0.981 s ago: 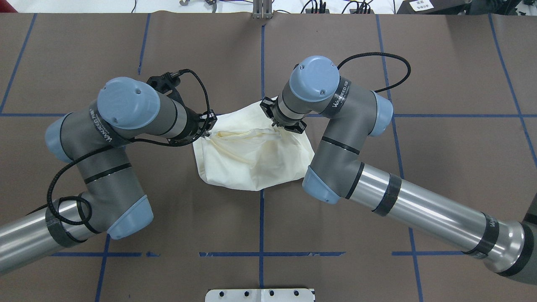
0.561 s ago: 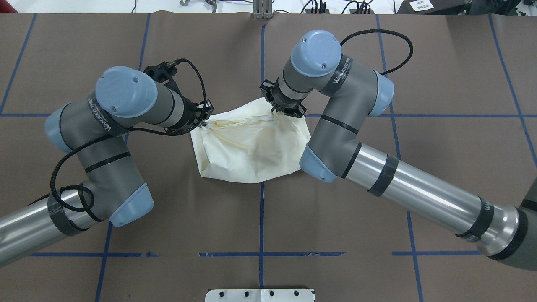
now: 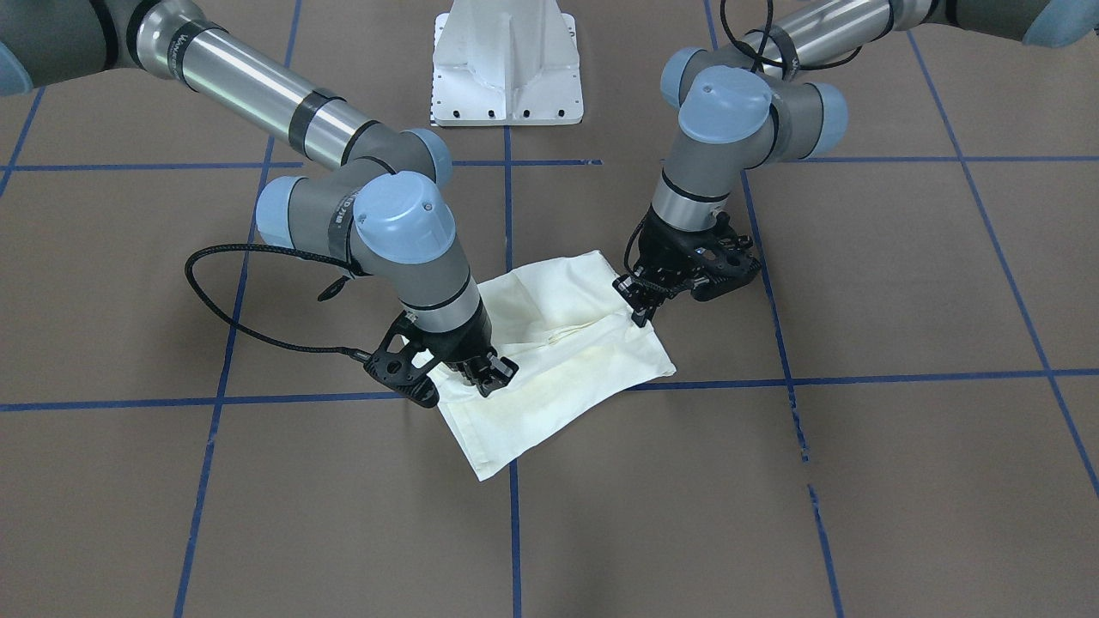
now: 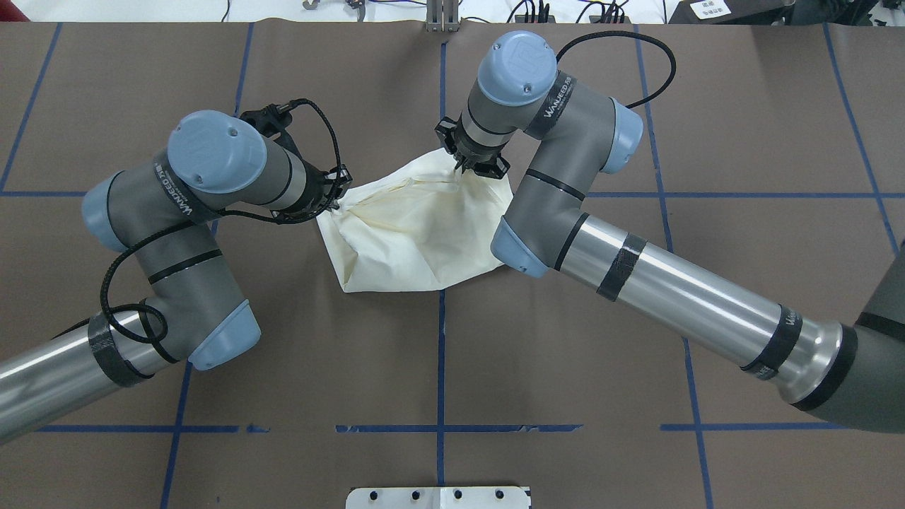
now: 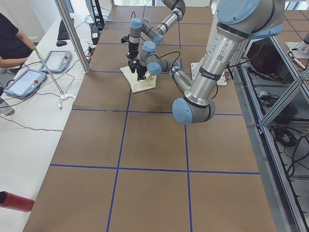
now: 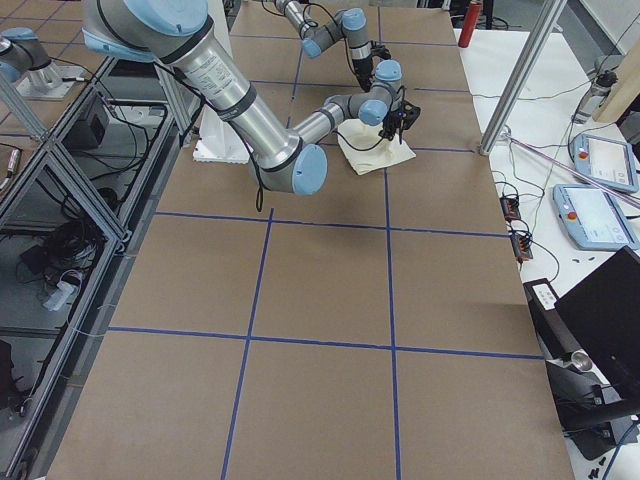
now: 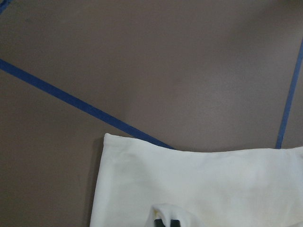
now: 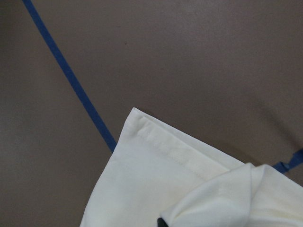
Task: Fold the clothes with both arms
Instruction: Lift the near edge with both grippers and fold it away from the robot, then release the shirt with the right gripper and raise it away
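Nearest the robot, the white base plate point(image 4: 438, 497) sits at the table point(image 4: 297, 367) edge, in line with the centre blue tape line point(image 4: 440, 353). The left arm point(image 4: 180, 283) and the right arm point(image 4: 672, 297) reach forward from either side and converge on the shirt point(image 4: 410, 240). The shirt lies at the table centre, over a crossing of the tape lines, plain cream side up. Its near part rests on the brown surface with a rounded edge. Farther on, creases run between the two grippers. The left gripper point(image 4: 338, 203) is closed on a pinch of fabric at the shirt's left edge, and the left wrist view shows cloth bunched in its grip. The right gripper point(image 4: 463, 167) is likewise closed on a fold of cloth at the shirt's far right. Past each pinch a lower layer lies flat on the table; the right wrist view shows its stitched hem corner. Farthest away, black cables point(image 4: 541, 10) lie beyond the far table edge.
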`<state>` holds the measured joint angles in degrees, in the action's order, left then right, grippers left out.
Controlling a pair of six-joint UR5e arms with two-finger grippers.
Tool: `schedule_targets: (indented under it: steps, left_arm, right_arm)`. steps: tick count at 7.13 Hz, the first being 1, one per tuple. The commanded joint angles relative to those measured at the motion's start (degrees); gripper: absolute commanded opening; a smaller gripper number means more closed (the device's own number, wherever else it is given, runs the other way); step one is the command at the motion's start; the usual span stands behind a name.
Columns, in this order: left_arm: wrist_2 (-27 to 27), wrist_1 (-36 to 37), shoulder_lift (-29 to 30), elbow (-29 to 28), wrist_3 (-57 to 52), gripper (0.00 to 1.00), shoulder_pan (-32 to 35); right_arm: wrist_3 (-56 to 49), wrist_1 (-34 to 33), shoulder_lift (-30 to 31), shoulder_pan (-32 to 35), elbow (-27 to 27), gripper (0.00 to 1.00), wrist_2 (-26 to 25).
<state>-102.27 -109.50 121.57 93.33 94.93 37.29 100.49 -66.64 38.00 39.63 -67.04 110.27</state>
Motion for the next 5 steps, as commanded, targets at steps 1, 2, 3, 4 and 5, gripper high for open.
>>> schedule_targets:
  steps: [1,2,3,4,5]
  left_arm:
    - [0.2,-2.3,0.7,-3.1,-0.6,1.0,1.4]
    - [0.1,-2.4,0.8,-3.5,-0.9,1.0,3.2]
    - [-0.1,-2.5,0.8,-4.3,-3.1,1.0,4.8]
    - [-0.4,-3.4,0.6,-4.3,-5.2,1.0,6.1]
    - [-0.3,-11.0,-0.7,-4.0,-4.8,1.0,5.8]
  right_arm:
    - [-0.5,0.8,-1.4,1.1,0.9,1.0,-0.1]
    - [-0.5,0.8,-2.0,2.8,0.9,1.0,0.9]
    - [-0.9,0.8,-2.0,5.1,0.9,1.0,4.5]
    - [-2.1,0.7,-2.0,5.7,0.9,1.0,5.7]
    - [-4.3,0.1,-1.9,5.8,0.2,1.0,5.9]
